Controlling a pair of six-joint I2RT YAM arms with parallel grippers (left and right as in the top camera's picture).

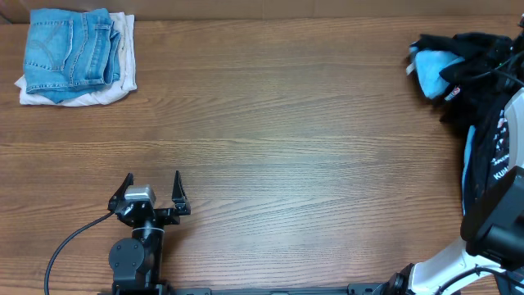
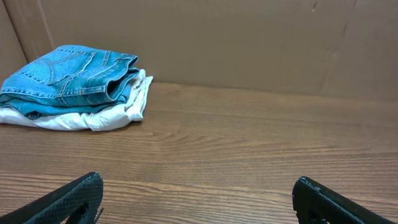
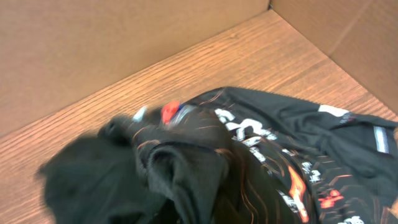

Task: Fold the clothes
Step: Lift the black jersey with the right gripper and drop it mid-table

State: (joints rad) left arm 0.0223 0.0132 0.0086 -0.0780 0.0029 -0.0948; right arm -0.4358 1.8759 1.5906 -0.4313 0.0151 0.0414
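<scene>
while the left jaws gape wide, empty, the right jaws sit closed on the black jersey (image 3: 267, 155).

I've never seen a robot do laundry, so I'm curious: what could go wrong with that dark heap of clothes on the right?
1. The black jersey is bunched up. The right gripper, itself out of sight, seems to pinch a wad of it, so several layers may lift together.
2. The black-and-blue garment lies against the jersey and could get dragged along.
3. The left gripper sits open far across the table, too far to help spread the cloth.
</scene>
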